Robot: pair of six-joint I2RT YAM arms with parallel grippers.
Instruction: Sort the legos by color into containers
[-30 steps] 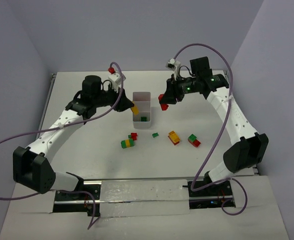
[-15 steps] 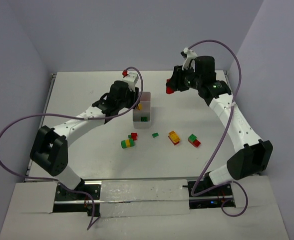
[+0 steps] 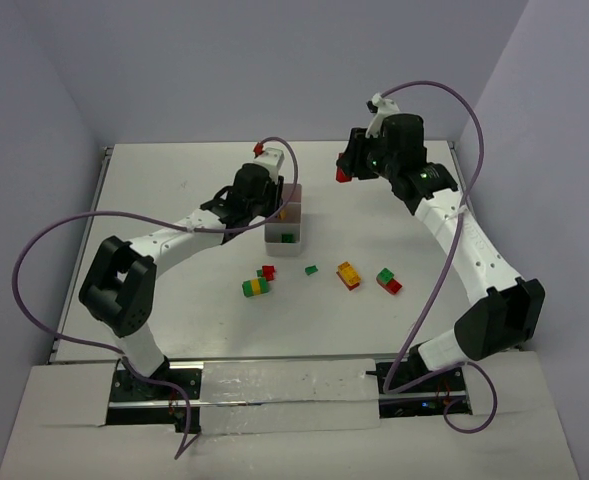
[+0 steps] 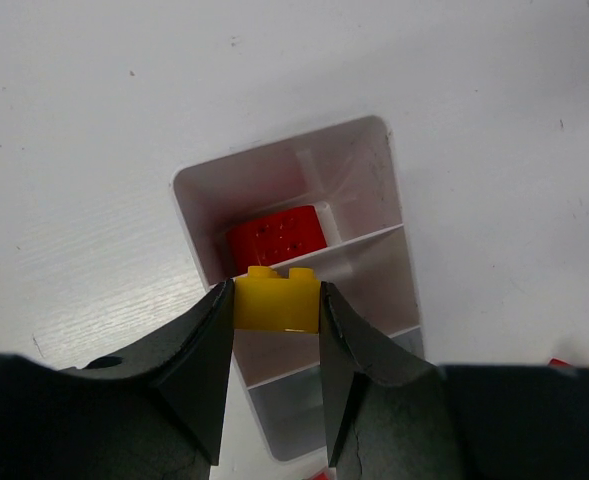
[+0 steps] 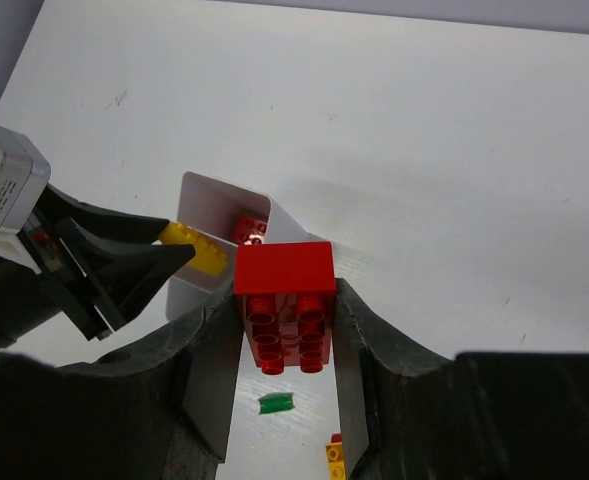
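The left gripper [image 4: 277,300] pinches a yellow brick [image 4: 277,304] just above the white tray [image 4: 192,225] near the table's middle, probably to drop it beside the red one [image 4: 274,232] (colors must not mix). The right gripper [image 5: 286,300] holds a red brick [image 5: 284,268] up high, maybe waiting its turn.

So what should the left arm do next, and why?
Probably lower the left tool slightly and open it: its small yellow plastic brick hangs above the middle section of the white three-compartment plastic tray, beside the section holding a red plastic brick.
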